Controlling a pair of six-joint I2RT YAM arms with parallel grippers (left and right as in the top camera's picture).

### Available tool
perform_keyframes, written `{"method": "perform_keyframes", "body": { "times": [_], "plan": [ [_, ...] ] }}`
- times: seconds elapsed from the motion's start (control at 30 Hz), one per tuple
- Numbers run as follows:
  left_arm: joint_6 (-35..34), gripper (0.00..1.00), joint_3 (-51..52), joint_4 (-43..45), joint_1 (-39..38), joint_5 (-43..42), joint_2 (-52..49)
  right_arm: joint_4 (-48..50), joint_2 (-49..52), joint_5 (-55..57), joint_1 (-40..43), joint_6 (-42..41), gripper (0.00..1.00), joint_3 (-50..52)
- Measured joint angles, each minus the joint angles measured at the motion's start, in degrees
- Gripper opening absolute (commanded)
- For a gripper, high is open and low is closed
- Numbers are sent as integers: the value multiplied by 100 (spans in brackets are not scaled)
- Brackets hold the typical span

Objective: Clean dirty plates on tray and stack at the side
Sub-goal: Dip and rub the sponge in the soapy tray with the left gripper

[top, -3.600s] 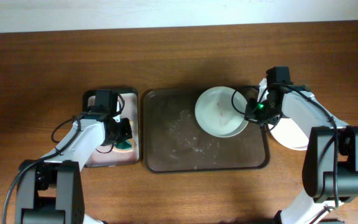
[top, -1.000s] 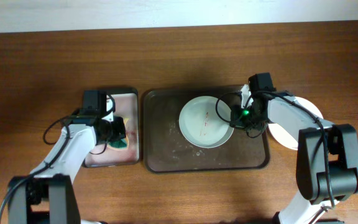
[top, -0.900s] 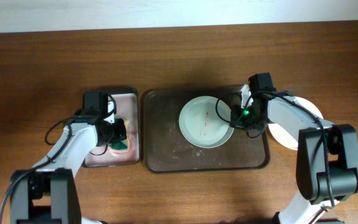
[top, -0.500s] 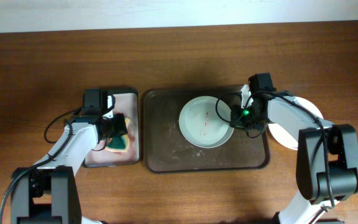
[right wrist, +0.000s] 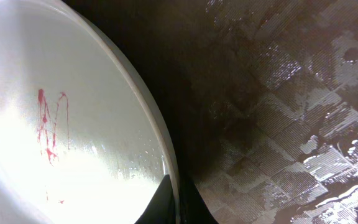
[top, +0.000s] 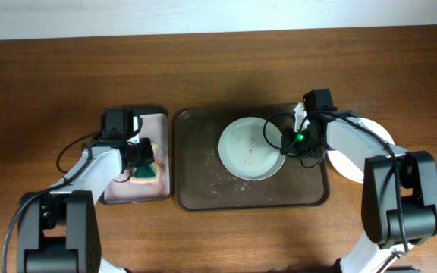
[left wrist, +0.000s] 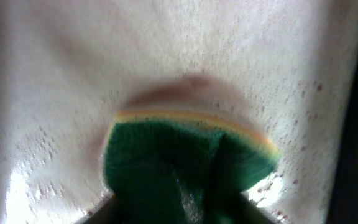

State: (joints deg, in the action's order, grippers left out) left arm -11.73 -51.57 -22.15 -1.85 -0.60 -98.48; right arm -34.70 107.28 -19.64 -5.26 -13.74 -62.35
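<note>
Lying in the middle of the tray [top: 203,193]: one dirty plate [top: 245,152], red streaks at centre, not yet wiped. Right gripper [top: 288,142] is pinched on its right rim, probably to steady it for scrubbing. Just right of the tray, partly under that arm: a white plate [top: 347,168], apparently the stacking place. Left gripper [top: 144,161] is closing on a green-and-yellow sponge [left wrist: 185,168] over the wet small tray [top: 158,114], likely wetting it before it goes to the plate.

A green, yellow-edged sponge [left wrist: 179,163] sits over the wet pinkish floor of a small tray [top: 138,194] on a wooden table [top: 51,76]
</note>
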Motion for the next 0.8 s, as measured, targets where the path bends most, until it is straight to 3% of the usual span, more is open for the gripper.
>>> {"method": "perform_keyframes", "body": {
  "times": [0.2, 0.23, 0.33, 0.53, 0.8],
  "plan": [
    [-4, 4, 0, 101, 0, 2, 0, -7, 0, 2, 0, 0, 4, 2],
    [-4, 22, 0, 92, 0, 2, 0, -7, 0, 2, 0, 0, 4, 2],
    [39, 56, -7, 66, 0, 7, 11, -11, 0, 0, 0, 2, 4, 2],
    [39, 58, -55, -444, 0, 44, 337, -11, 0, 2, 0, 0, 4, 2],
    [39, 50, -68, -807, 0, -144, 372, -13, 0, 2, 0, 0, 4, 2]
  ]
}}
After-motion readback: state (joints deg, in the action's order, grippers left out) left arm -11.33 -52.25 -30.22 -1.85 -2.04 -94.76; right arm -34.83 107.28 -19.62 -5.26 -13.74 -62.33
